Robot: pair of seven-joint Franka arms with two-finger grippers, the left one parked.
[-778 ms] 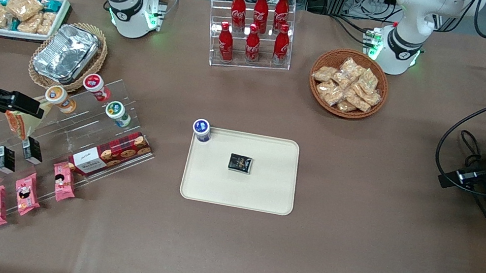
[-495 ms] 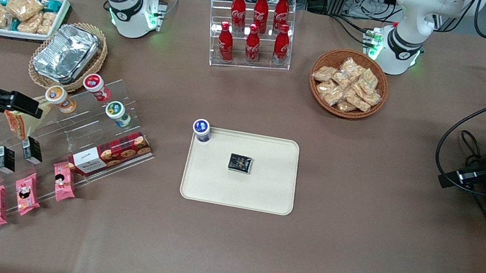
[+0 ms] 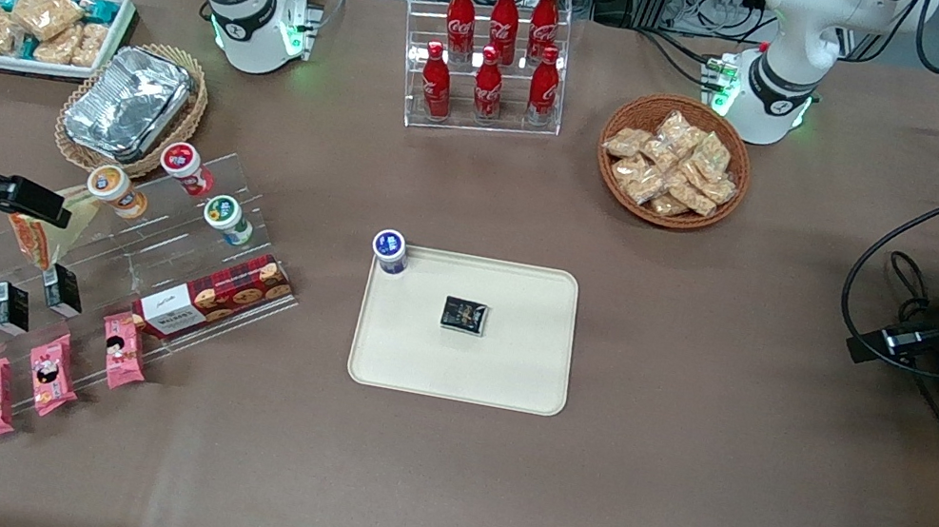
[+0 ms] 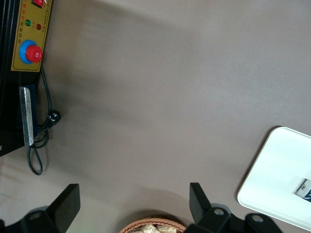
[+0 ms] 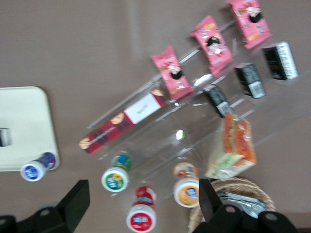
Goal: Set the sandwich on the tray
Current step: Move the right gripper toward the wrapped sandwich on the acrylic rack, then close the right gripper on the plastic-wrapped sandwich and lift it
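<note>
Gripper [image 3: 36, 199] drew back slightly from sandwich [image 3: 43, 229], fingers apart, empty; tray [image 3: 507, 377] at three o'clock unfilled; grasp pending.

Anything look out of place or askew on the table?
One oddity: the blue-capped bottle stands right in a corner of the tray. The small dark packet lies flat in the tray. The sandwich sits on the clear display rack, the open gripper above it.

Even bright light, blurred wrist view
</note>
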